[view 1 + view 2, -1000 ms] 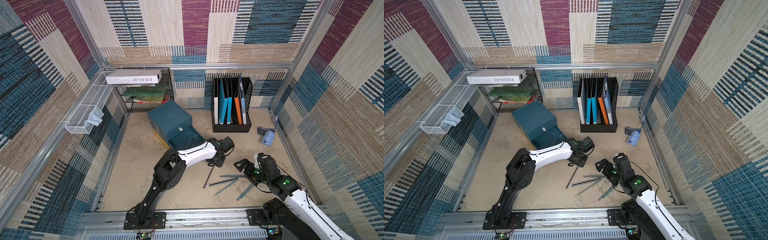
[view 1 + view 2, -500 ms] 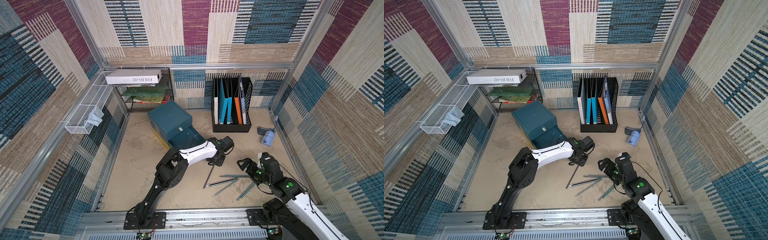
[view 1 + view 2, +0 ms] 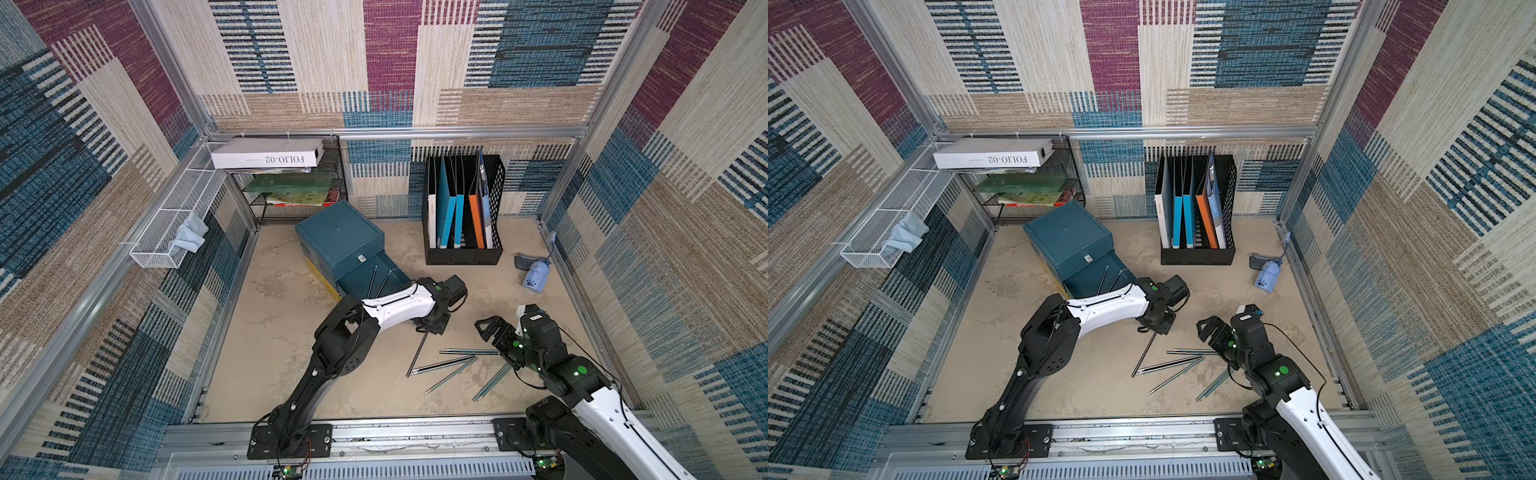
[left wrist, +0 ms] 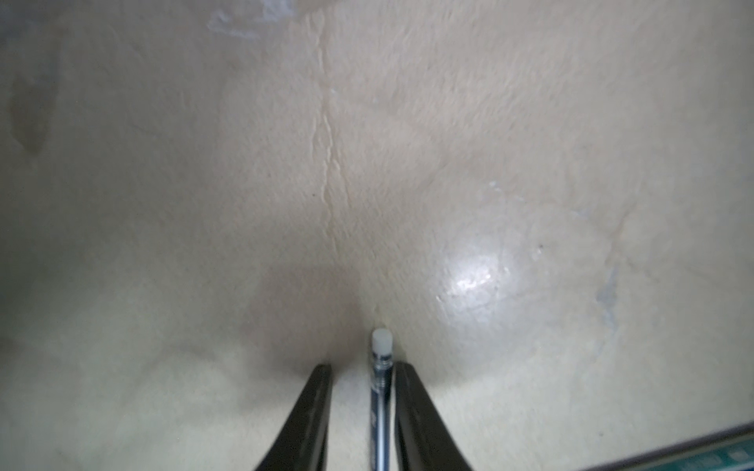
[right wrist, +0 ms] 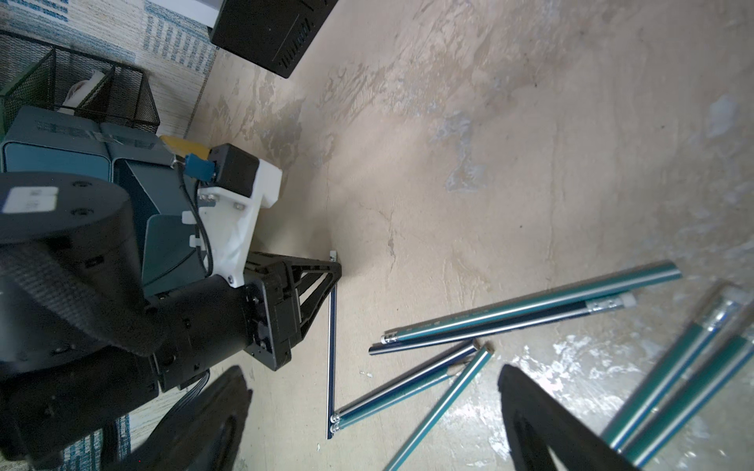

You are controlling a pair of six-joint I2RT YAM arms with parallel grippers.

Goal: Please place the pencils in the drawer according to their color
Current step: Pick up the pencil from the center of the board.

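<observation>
Jaws of left gripper (image 4: 362,367) astride dark pencil (image 4: 381,407)

Hardly altered against a second ago: dark pencil in the same spot, same scatter of pencils (image 5: 530,304) around it, right arm shifted only slightly.

Navy-black barrel, silver ferrule, white eraser. Lies flat on the tan floor (image 3: 291,332) just in front of the open drawer (image 3: 395,272), slanting away from it toward the front rail. Eraser end out past the fingertips. One finger (image 4: 410,395) right against the barrel, the other off it with a strip of floor between: jaws narrowly apart, not clamped. Far end just beside the ferrules of two more pencils, as seen in the right wrist view.

Farther out, teal and dark pencils strewn flat between the two arms, a few touching. Two black pencils (image 3: 373,280) inside the drawer, itself standing out from the teal cabinet (image 3: 338,230). Right gripper (image 3: 488,326) above the scatter, clear of it, jaws spread wide and empty.
</observation>
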